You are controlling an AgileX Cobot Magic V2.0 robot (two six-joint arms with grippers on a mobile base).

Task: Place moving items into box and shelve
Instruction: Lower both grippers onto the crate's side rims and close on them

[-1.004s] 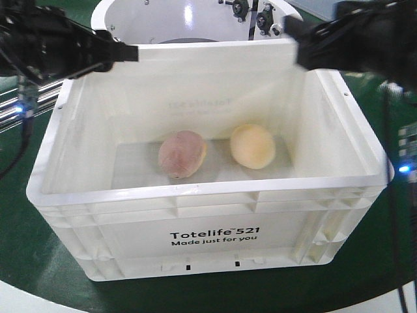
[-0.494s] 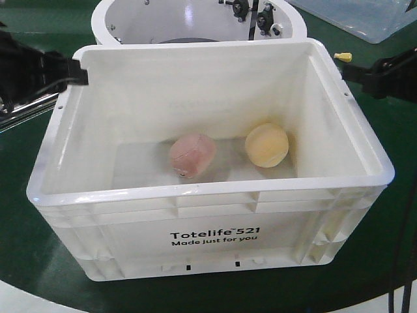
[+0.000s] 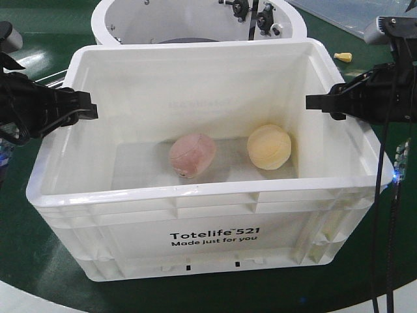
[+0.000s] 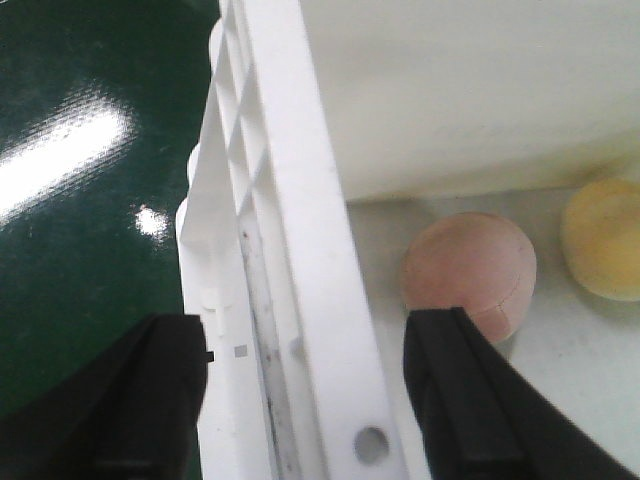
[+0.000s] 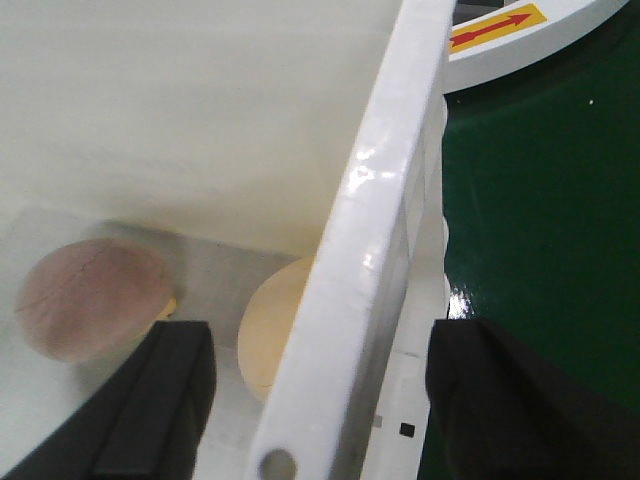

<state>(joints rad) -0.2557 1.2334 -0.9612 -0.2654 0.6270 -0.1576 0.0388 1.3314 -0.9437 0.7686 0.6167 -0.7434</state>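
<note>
Left gripper [image 4: 310, 322], right gripper [image 5: 325, 335] straddle box [image 3: 215, 241] rims, open (unclamped); clamp unevenly and you tilt it, rolling 2 items [image 3: 192, 155].

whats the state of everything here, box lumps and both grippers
box: upright, no lid, both lumps inside
pink lump: lying on box floor, ungripped
yellow lump: lying on box floor, ungripped
left gripper: jaws open, astride box's left wall
right gripper: jaws open, astride box's right wall
</note>
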